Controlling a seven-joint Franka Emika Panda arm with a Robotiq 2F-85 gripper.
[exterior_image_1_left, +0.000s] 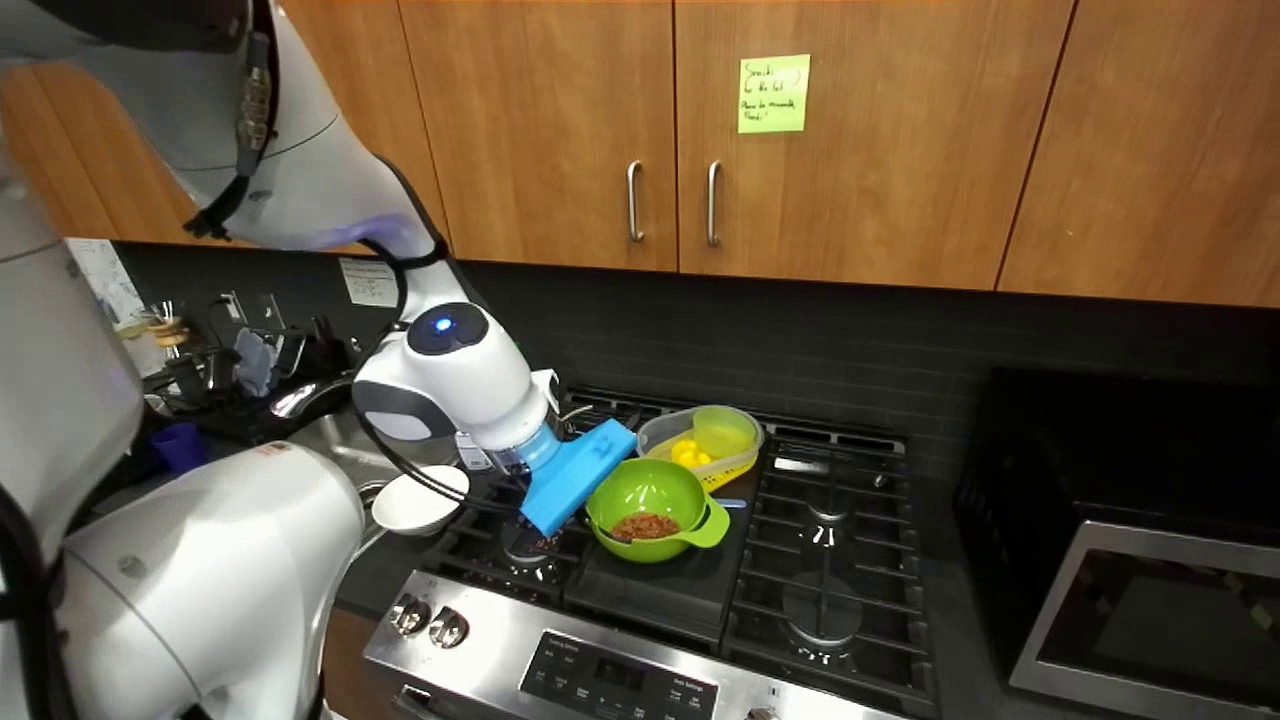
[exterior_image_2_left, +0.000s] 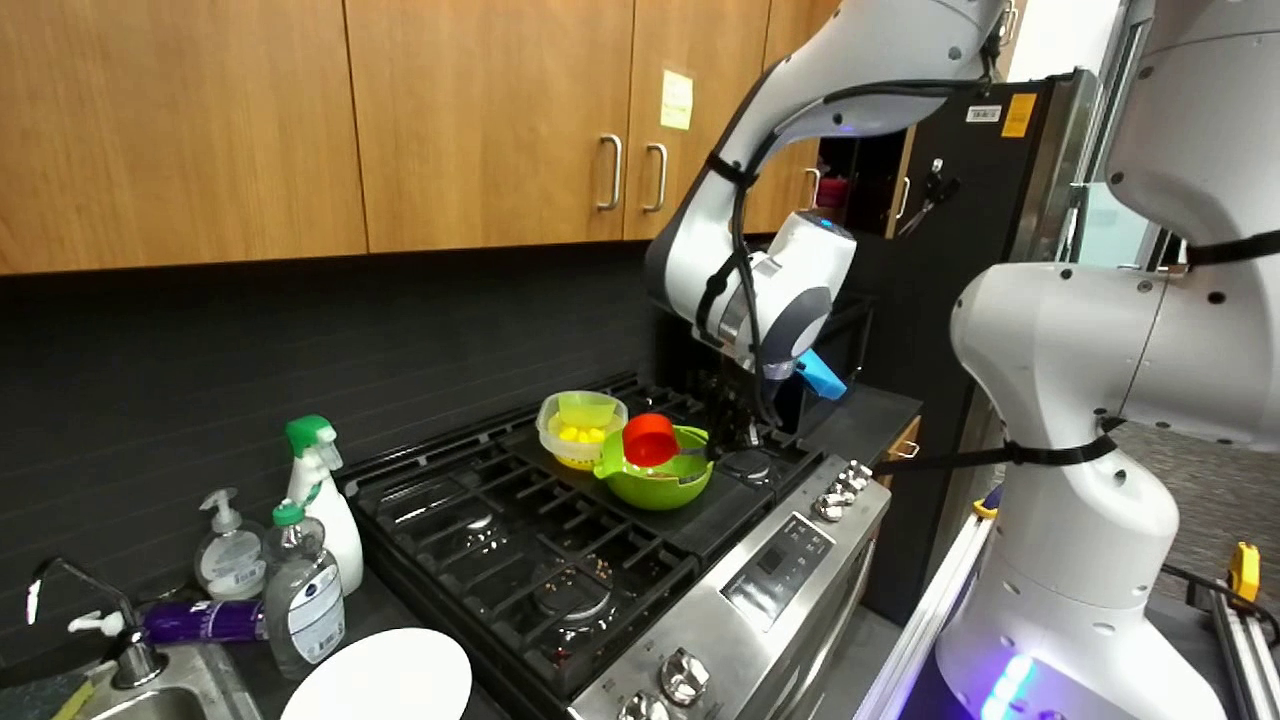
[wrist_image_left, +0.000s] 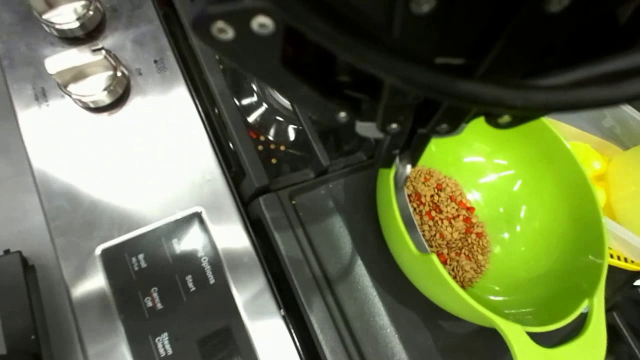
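Filling the left of an exterior view, the arm (exterior_image_1_left: 200, 560) slants down toward the center, with a white dish (exterior_image_1_left: 415, 500) below its wrist in the frame. Next comes its blue bracket (exterior_image_1_left: 580, 475), overlapping the left rim of the green bowl (exterior_image_1_left: 645, 485), so hardly any gap shows there. In the wrist view the claw (wrist_image_left: 401, 157) sits at top center, fingers together, right at the bowl's rim beside a gray strip (wrist_image_left: 412, 220); whether they pinch it I cannot tell. The bowl stands at center on the griddle (exterior_image_1_left: 650, 590), grains (wrist_image_left: 450, 225) heaped low inside on the claw's side, and a strip of griddle parts it from the steel front (exterior_image_1_left: 495, 645) below. In an exterior view a red cup (exterior_image_2_left: 650, 440) overlaps the bowl's upper rim, its handle pointing right, toward the claw. Behind the bowl, upward in the frame, the tub (exterior_image_1_left: 655, 430) stands so near that contact cannot be judged. The bowl's handle (exterior_image_1_left: 712, 528) juts right, short of the griddle's edge. Past that edge, grates (exterior_image_1_left: 825, 540) span the widest stretch, ending near the microwave (exterior_image_1_left: 1150, 600) at lower right. Overhead, the bottom edge of the cabinets (exterior_image_1_left: 540, 130) crosses the frame, capping the height.
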